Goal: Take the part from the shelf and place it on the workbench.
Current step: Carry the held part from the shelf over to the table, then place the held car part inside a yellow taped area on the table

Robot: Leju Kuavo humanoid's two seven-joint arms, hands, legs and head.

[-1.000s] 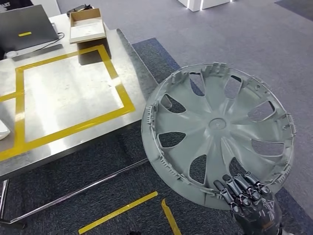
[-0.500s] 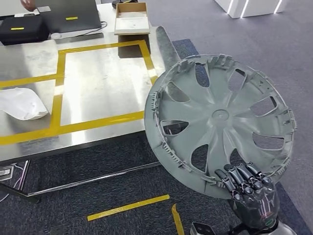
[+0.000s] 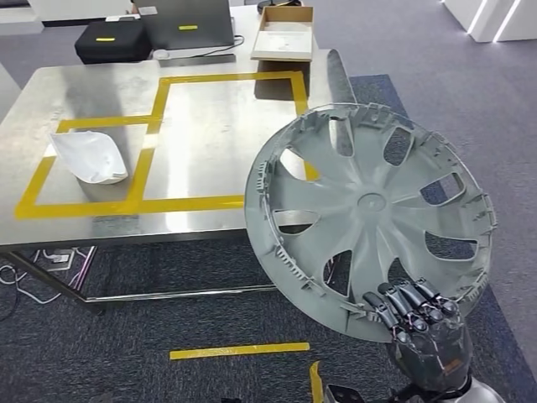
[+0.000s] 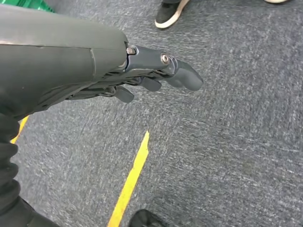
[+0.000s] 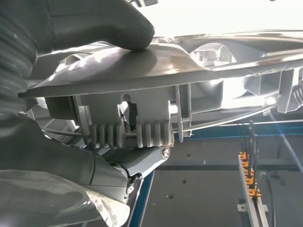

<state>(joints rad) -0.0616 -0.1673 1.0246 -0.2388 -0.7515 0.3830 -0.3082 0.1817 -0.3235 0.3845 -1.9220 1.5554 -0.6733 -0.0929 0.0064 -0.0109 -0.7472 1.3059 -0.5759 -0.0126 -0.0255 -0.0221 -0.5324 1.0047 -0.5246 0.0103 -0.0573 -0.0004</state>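
Our right hand (image 3: 425, 332) is gripping the grey wheel cover (image 3: 370, 206) by its rim, beside the bench (image 3: 209, 143). Our left hand (image 4: 143, 78) is hanging over carpet, fingers seemingly loose and holding nothing.

The steel counter (image 3: 209, 143) carries yellow tape (image 3: 148, 143) marking two squares; a white crumpled bag (image 3: 89, 156) lies in the left one; at its far edge sit a black case (image 3: 112, 39), a laptop (image 3: 187, 23) and an open cardboard box (image 3: 283, 34); grey carpet floor (image 3: 159, 302) below bears yellow tape strips (image 3: 239, 349).
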